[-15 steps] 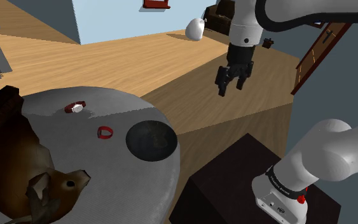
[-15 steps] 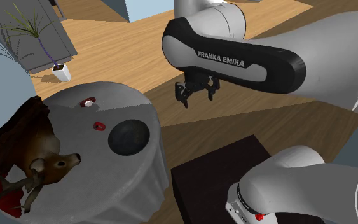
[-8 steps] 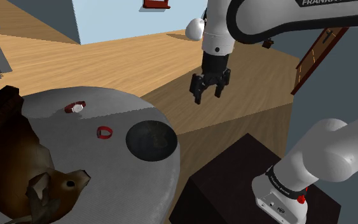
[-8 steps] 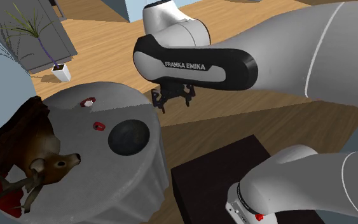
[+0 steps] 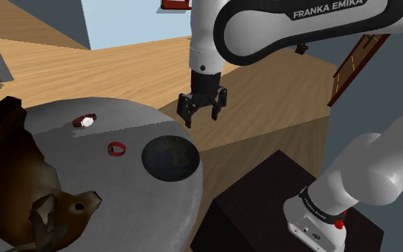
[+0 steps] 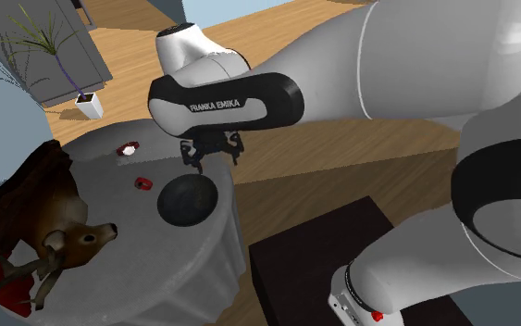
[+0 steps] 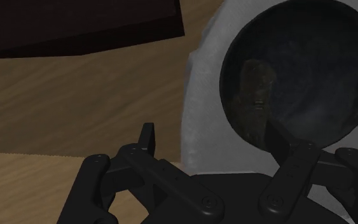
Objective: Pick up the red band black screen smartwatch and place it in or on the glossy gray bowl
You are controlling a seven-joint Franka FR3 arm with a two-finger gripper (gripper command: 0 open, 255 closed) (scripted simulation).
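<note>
Pincer: open, the two black fingers standing well apart in the wrist view, with nothing between them and nothing touched. I see it hanging in the air over the right-hand, rather far edge of the round grey table, above and just beside the glossy dark grey bowl. In the wrist view the bowl lies ahead of the fingers, beyond the table's rim.

Task item: the red-band smartwatch with the black face lies on the table top just beside the bowl, on the shoulder view's left of it, apart from the pincer. The second exterior view shows it in the same relation to the bowl and to the pincer. A second watch, red with a white face, lies farther back on the table; I note it as a possible mix-up. A brown deer figure occupies the table's near side.

Handling, in my judgement: the watch is small and light, with a stiff case and a band that will likely flex. It sits low, so the fingertips must come down close to the table top. I would close across the case rather than the loop of band, since a band pinched alone may twist or slip. The present opening looks ample for that width.
</note>
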